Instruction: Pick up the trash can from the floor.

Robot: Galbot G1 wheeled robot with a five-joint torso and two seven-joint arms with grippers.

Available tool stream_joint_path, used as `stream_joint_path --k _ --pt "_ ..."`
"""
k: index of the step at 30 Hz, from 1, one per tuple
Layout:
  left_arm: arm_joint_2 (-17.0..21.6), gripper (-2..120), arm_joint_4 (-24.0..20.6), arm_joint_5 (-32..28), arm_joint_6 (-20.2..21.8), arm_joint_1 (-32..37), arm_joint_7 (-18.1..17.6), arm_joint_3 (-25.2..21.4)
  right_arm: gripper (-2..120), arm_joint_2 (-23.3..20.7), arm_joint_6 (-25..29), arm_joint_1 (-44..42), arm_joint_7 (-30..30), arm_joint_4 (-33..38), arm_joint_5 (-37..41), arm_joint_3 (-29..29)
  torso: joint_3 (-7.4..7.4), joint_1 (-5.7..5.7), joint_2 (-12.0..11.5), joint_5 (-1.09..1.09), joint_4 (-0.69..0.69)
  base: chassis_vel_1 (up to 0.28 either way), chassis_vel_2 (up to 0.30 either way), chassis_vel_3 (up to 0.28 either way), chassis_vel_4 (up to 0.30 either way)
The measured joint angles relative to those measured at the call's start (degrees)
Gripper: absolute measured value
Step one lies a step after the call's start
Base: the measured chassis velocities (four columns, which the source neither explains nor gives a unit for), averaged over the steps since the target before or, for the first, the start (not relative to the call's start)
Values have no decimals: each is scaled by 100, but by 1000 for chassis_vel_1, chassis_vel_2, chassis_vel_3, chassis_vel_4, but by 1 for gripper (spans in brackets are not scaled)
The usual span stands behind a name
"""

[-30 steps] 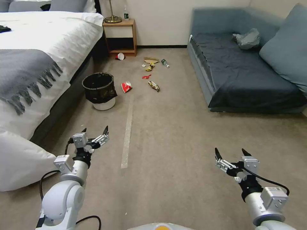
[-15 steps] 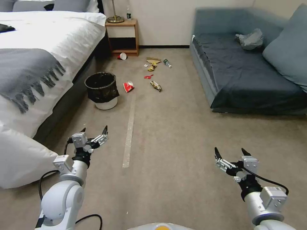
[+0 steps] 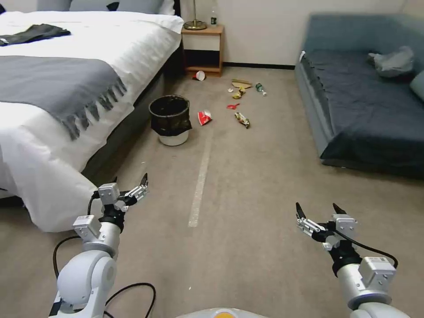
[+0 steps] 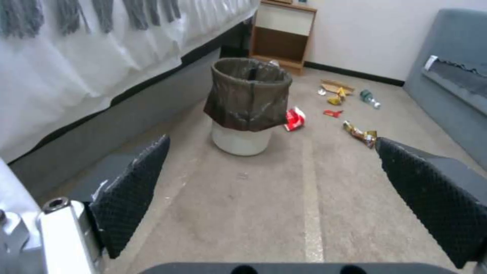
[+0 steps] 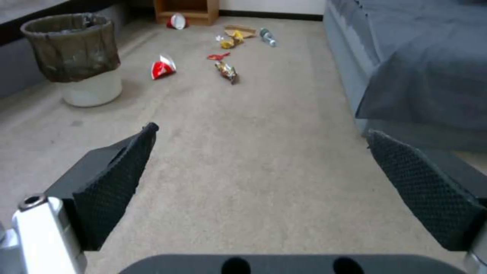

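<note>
While carpet lies littered, round bag-lined trash can (image 3: 170,119) stands upright

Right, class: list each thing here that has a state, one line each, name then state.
trash can: upright on the floor, lined, not held
left end effector: open, empty
right end effector: open, empty
red-and-white cup: tipped over beside the can
bottle: lying down

You cannot see inside the trash can (image 3: 170,119): its interior is black, and the folded bag hides its upper wall. Beyond the trash can, the litter scraps (image 3: 241,119) include snack wrappers. The sofa (image 3: 366,101), well right of the trash can, is cut off by the frame edge.
</note>
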Motion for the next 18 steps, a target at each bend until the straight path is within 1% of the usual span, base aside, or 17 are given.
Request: stream_joint_path --k 6,12,18 --pt "-4 100 0 -5 -15 13 0 -4 100 -1 113 -4 -81 -38 -5 -8 0 0 0 0 1 0 0 0 0" --pt "-5 100 1 -7 -24 16 -1 -2 100 -1 419 -24 -212 -151 7 38 0 0 0 0 1 0 0 0 0" --pt "-1 100 1 -8 -24 14 -4 -1 100 -1 499 -26 -222 -183 32 45 0 0 0 0 1 0 0 0 0"
